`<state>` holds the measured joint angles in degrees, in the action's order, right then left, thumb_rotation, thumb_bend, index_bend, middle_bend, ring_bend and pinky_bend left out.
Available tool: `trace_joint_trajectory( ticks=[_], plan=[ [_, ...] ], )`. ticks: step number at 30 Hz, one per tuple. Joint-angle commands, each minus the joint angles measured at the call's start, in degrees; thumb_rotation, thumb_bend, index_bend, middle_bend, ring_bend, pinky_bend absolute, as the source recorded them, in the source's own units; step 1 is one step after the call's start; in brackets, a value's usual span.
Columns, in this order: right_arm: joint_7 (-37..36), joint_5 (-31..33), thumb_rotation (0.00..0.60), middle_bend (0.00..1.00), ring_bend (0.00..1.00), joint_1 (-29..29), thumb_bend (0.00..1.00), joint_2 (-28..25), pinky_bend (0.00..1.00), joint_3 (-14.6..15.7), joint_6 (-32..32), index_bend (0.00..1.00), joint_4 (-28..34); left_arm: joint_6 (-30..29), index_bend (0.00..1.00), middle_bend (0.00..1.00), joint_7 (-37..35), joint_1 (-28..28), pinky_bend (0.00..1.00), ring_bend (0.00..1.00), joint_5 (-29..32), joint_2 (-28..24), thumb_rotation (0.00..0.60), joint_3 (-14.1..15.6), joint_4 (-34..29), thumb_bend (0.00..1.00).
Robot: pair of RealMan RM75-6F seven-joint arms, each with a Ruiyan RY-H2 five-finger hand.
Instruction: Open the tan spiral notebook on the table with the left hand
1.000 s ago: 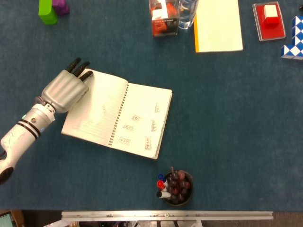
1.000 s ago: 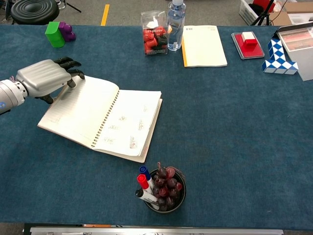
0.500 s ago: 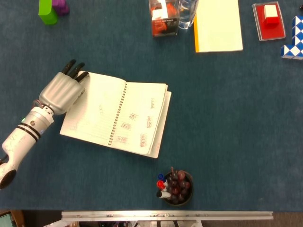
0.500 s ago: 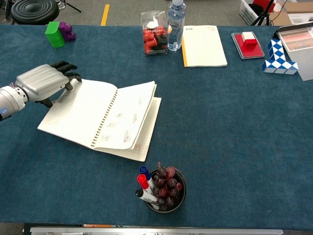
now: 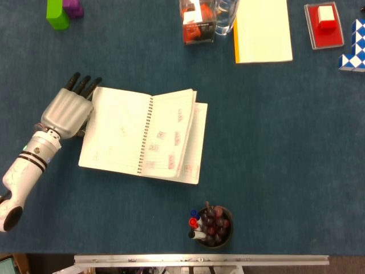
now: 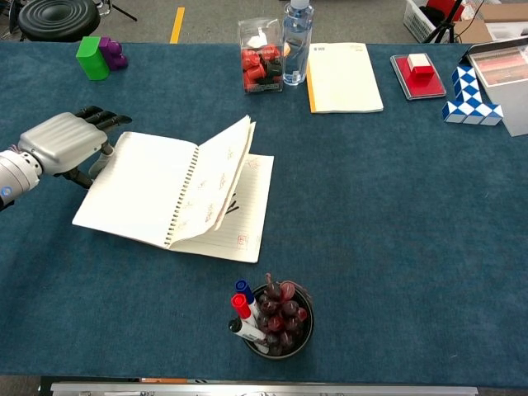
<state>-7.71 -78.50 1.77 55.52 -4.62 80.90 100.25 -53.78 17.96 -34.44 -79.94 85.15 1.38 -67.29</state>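
Presently the tan spiral notebook (image 5: 145, 137) (image 6: 177, 191) lies open on the blue table (image 5: 274, 142) (image 6: 388, 214), left of centre, its spiral binding running roughly front to back. Its left page lies flat, while several right-hand pages stand lifted and curl up above the flat page beneath them. The left hand (image 5: 67, 109) (image 6: 64, 142) sits at the notebook's far left corner, palm down, dark fingertips (image 5: 83, 84) pointing toward the table's far edge; the fingers lie close together, slightly fanned, gripping nothing visible. The thumb touches the page edge. The right hand appears in neither view. Near the front edge stands a dark cup of markers (image 5: 210, 226) (image 6: 271, 320). Along the far edge, from left: a green block (image 5: 57, 13) (image 6: 93, 58) touching a purple piece (image 5: 73, 8) (image 6: 114, 54), a clear box with red contents (image 5: 197, 23) (image 6: 259, 44), a water bottle (image 6: 297, 31), a yellow pad (image 5: 263, 29) (image 6: 343, 77), a red case (image 5: 324, 24) (image 6: 421, 74), and a blue-and-white snake puzzle (image 5: 352, 45) (image 6: 469, 97).
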Motion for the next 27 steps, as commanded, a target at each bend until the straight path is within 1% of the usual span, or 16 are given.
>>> trace_joint_trajectory(
  ticks=[1, 6, 9, 13, 18, 22, 25, 26, 27],
  plan=[
    [0.0, 0.0, 0.6, 0.25, 0.16, 0.0, 0.28, 0.0, 0.21, 0.0, 0.0, 0.16, 0.0, -1.0, 0.0, 0.0, 0.5, 0.4, 0.04, 0.0, 0.2, -0.3, 0.331, -0.5, -0.5, 0.31],
    [-0.1, 0.0, 0.6, 0.25, 0.16, 0.0, 0.28, 0.0, 0.21, 0.0, -0.1, 0.16, -0.1, -2.7, 0.0, 0.0, 0.9, 0.9, 0.04, 0.0, 1.0, -1.7, 0.319, -1.8, -1.9, 0.31],
    [-0.1, -0.1, 0.6, 0.25, 0.16, 0.0, 0.28, 0.0, 0.21, 0.0, 0.0, 0.16, -0.1, -3.6, 0.0, 0.0, 2.6, 1.1, 0.04, 0.0, 1.7, -3.2, 0.319, -2.6, -3.0, 0.31],
    [-0.2, 0.0, 0.6, 0.25, 0.16, 0.1, 0.28, 0.1, 0.21, 0.0, -0.2, 0.16, -0.3, -5.1, 0.0, 0.0, 2.4, 1.4, 0.04, 0.0, 2.9, -5.7, 0.34, -4.3, -6.0, 0.31],
    [-0.2, 0.1, 0.6, 0.25, 0.16, 0.3, 0.28, 0.4, 0.21, -0.1, -0.5, 0.16, -0.6, -7.3, 0.0, 0.0, 0.8, 2.1, 0.04, 0.0, 3.0, -9.8, 0.345, -5.7, -11.3, 0.31],
    [-0.2, 0.1, 0.6, 0.25, 0.16, 0.4, 0.28, 0.5, 0.21, -0.1, -0.6, 0.16, -0.6, -9.3, 0.0, 0.0, -0.4, 2.7, 0.04, 0.0, 1.2, -12.9, 0.346, -5.7, -16.4, 0.31],
    [0.0, 0.1, 0.6, 0.25, 0.16, 0.4, 0.28, 0.4, 0.21, -0.2, -0.6, 0.16, -0.5, -10.9, 0.0, 0.0, -0.3, 3.6, 0.04, 0.0, 0.6, -15.1, 0.358, -5.7, -20.4, 0.31],
    [0.1, 0.1, 0.6, 0.25, 0.16, 0.4, 0.28, 0.3, 0.21, -0.2, -0.5, 0.16, -0.5, -11.5, 0.0, 0.0, 0.0, 4.1, 0.04, 0.0, 0.9, -16.0, 0.375, -5.7, -22.2, 0.31],
    [0.1, 0.1, 0.6, 0.25, 0.16, 0.4, 0.28, 0.3, 0.21, -0.3, -0.3, 0.16, -0.5, -12.0, 0.0, 0.0, 0.0, 4.5, 0.04, 0.0, 1.4, -16.5, 0.41, -5.8, -23.5, 0.31]
  ],
)
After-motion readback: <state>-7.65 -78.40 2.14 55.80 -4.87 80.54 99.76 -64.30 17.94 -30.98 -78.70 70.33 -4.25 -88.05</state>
